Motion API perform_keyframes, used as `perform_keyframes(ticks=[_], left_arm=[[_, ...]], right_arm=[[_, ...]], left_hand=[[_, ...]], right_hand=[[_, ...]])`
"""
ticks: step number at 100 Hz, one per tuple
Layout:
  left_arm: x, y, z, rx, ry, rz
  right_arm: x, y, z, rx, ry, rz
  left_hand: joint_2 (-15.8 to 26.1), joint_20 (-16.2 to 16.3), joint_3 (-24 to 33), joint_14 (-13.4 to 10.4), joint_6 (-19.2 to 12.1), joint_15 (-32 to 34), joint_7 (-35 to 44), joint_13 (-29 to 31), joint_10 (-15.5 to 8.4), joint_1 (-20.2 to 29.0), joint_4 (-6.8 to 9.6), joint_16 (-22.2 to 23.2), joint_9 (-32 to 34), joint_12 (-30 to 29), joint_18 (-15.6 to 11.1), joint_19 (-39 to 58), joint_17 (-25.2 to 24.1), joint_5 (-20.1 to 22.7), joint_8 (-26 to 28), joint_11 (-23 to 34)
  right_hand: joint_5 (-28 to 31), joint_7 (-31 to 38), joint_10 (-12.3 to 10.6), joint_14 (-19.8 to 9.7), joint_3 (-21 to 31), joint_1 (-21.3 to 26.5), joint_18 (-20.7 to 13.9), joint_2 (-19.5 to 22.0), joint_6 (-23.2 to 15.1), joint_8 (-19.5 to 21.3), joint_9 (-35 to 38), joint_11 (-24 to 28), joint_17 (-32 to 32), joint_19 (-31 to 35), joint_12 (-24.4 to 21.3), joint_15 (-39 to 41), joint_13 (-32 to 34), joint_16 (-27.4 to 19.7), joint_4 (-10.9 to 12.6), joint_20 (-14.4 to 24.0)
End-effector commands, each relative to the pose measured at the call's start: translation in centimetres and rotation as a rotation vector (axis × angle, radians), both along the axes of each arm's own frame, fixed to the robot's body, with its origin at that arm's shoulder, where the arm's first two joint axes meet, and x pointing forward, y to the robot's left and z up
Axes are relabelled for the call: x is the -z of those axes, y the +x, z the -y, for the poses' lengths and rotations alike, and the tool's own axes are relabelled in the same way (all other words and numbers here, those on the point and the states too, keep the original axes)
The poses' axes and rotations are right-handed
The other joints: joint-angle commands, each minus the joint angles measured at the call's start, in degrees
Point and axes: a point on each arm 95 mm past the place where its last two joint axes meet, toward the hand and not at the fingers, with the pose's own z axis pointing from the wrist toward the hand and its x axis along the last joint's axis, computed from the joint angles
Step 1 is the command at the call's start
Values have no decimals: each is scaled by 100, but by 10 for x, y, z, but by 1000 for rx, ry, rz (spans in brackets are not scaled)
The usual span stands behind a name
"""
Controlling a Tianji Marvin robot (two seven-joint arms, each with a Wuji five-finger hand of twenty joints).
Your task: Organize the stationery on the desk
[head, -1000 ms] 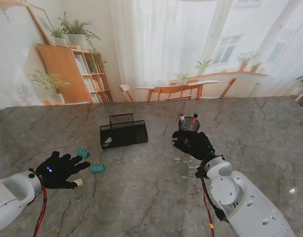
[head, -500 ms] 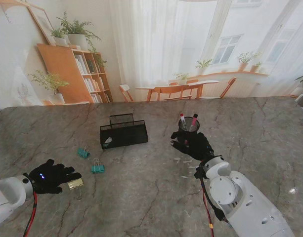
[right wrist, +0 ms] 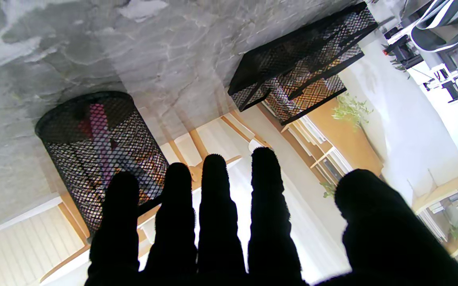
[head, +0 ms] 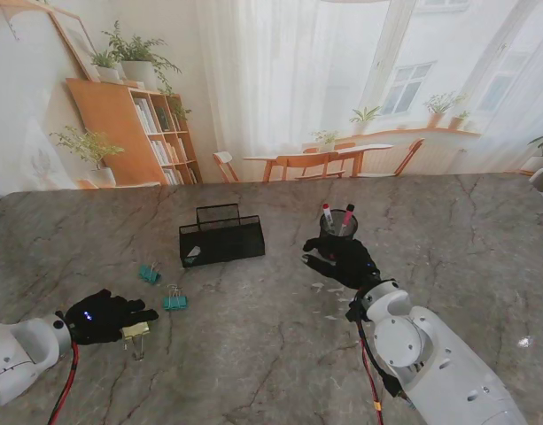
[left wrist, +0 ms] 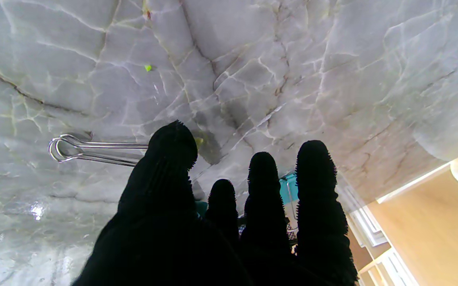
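The left hand (head: 104,316) was laid against a yellow binder clip (head: 135,331); whether the clip was gripped could not be told. The right hand (head: 342,260) was held open, empty, just beside the pen cup (head: 338,224).

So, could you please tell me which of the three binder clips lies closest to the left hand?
The yellowish binder clip, right at the left hand's fingers. The two teal clips lie farther from me, nearer the mesh tray.

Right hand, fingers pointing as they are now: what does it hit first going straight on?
Most likely the round black mesh pen cup, just beyond the right hand in the stand view. The wrist view shows the cup off toward the little finger, so a graze is possible; depth is unclear.
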Motion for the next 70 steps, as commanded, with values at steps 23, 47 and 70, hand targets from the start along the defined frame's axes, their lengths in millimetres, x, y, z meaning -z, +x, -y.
perform_keyframes(ticks=[23, 47, 70], left_arm=[[13, -3, 4, 33, -4, -39], [22, -2, 4, 41, -4, -54], [29, 2, 10, 29, -69, -73]], right_arm=[[2, -1, -1, -6, -7, -16], [2, -2, -2, -4, -7, -20], [2, -2, -2, -1, -10, -19]], left_hand=[[-293, 94, 287, -220, -302, 410, 511, 388, -257, 761, -564, 448, 126, 432, -293, 505, 390, -91, 987, 401], [-609, 201, 859, -301, -435, 705, 928, 529, -349, 807, -679, 1704, 214, 766, -565, 834, 593, 75, 1891, 827], [-793, 295, 432, -388, -445, 1227, 3152, 1427, -449, 775, -703, 2660, 797, 1497, -1150, 1403, 1349, 197, 2870, 1876]], right_hand=[[97, 57, -3, 4, -203, 32, 11, 243, 21, 138, -2, 107, -73, 142, 60, -4, 26, -1, -117, -42], [114, 65, 4, 3, -238, 49, 14, 286, 3, 138, 6, 111, -69, 153, 62, 6, 21, -1, -118, -45], [137, 80, 8, 10, -268, 70, 20, 315, 29, 142, 7, 113, -69, 167, 63, 17, 21, -1, -115, -48]])
